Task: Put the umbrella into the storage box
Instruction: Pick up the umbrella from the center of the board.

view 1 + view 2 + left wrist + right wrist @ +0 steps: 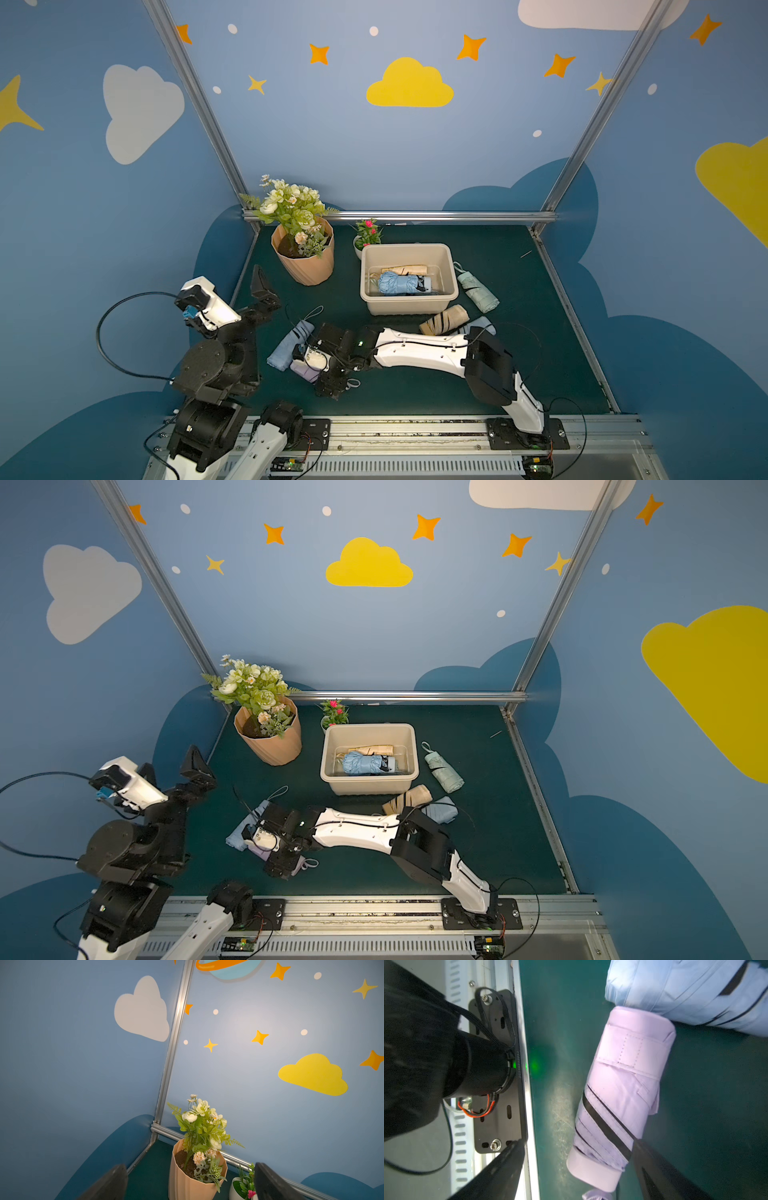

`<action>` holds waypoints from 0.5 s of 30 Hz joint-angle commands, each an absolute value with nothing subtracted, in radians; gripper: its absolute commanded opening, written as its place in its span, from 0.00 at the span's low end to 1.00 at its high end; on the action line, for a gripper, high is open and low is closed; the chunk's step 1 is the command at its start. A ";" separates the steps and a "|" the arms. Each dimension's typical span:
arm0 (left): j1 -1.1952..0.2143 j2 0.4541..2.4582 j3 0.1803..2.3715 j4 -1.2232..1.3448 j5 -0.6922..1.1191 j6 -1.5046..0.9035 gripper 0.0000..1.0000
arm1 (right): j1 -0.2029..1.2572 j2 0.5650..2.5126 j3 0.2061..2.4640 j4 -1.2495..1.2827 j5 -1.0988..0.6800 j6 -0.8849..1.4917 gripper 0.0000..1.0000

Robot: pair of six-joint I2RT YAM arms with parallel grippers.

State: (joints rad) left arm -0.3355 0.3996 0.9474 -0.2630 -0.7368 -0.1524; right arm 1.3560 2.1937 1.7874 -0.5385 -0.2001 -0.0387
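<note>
**R hand open astride lilac umbrella; box well apart**

Green table (519,374) carries everything. Storage box (405,248) sits toward the back, w/ a blue umbrella (401,284) and a tan umbrella (409,269) inside. Ribbed flower pot (307,266) stands to its left. R hand (577,1147) is low near the table's front edge, jaws apart. The lilac umbrella (623,1084) lies on the table betw. them, not clamped. A pale blue umbrella (685,991) rests against its end. L hand (266,293) is raised, wide open, empty. Mint umbrella (478,293) lies just beside the box's right wall.
</note>
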 commanded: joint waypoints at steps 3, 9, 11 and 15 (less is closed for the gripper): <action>-0.332 0.364 0.998 -0.188 -0.832 -0.032 1.00 | 1.368 2.284 1.888 -0.551 -0.143 -0.035 0.87; -0.332 0.360 1.025 -0.216 -0.830 -0.023 1.00 | 1.368 2.344 1.964 -0.592 -0.030 -0.047 0.88; -0.331 0.356 1.026 -0.223 -0.828 -0.032 1.00 | 1.369 2.353 1.969 -0.594 -0.009 -0.050 0.88; -0.331 0.341 1.013 -0.217 -0.825 -0.043 1.00 | 1.376 2.362 1.984 -0.594 0.019 -0.074 0.88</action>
